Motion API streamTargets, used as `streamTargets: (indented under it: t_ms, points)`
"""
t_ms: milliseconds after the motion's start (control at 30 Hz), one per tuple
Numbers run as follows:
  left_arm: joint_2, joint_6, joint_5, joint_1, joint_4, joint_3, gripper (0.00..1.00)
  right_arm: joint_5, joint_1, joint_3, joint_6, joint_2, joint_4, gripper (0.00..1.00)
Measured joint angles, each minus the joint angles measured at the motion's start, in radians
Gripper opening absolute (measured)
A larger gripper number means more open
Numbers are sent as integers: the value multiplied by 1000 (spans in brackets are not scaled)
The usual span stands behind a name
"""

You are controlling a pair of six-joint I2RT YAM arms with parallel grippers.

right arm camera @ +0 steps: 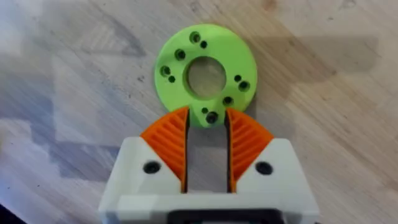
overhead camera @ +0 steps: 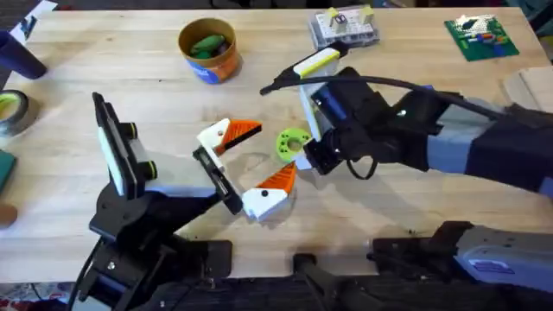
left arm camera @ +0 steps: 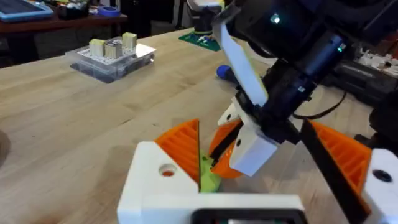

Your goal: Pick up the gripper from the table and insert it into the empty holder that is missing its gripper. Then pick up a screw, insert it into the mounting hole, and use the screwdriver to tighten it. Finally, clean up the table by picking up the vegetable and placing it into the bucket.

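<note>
Hovering low over the middle of the surface, my right fingers [right arm camera: 174,137] stand narrow, with a slim gap between the orange ribbed pads. The tips straddle the near rim of a flat green ring [right arm camera: 205,74] that lies on the wood. One small dark hole of the ring sits right in the gap. I cannot tell whether the pads touch the ring.

My left fingers [overhead camera: 232,134] are spread wide and hold nothing. One white-and-orange finger points toward the ring from the far side, and the other lies nearer my bases, just beside my right wrist. The ring lies just beyond the opening between them.

Over on the far left part of the surface stands the bucket [overhead camera: 209,50], upright, well apart from both arms. The green vegetable [overhead camera: 206,43] lies inside it.

From my left wrist I see a rounded blue tip behind my right arm, likely the screwdriver [left arm camera: 225,72], lying on the wood; the rest of it is hidden.

Along the far edge sit a clear parts box [overhead camera: 346,29] and a green circuit board [overhead camera: 482,37].
</note>
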Motion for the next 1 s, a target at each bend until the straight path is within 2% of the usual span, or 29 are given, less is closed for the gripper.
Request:
streamTargets:
  t_ms: [67, 133, 267, 300, 333, 600, 833, 1000]
  points:
    - [0, 0, 0, 0, 0, 0, 991, 5, 0, 1, -1, 7, 4, 244]
    - [0, 0, 0, 0, 0, 0, 991, 11, -1, 4, 1, 16, 10, 124]
    - [0, 0, 0, 0, 0, 0, 991, 14, -2, 6, -1, 18, 11, 75]
    - [0, 0, 0, 0, 0, 0, 991, 12, -2, 6, 1, 18, 10, 22]
    - [0, 0, 0, 0, 0, 0, 991, 14, -1, 6, 2, 18, 11, 12]
    - [0, 0, 0, 0, 0, 0, 991, 10, -9, 6, 3, 18, 13, 8]
    - [0, 0, 0, 0, 0, 0, 991, 18, -48, 27, -2, 9, -24, 7]
    - [0, 0, 0, 0, 0, 0, 991, 19, -50, 149, -45, -17, -192, 7]
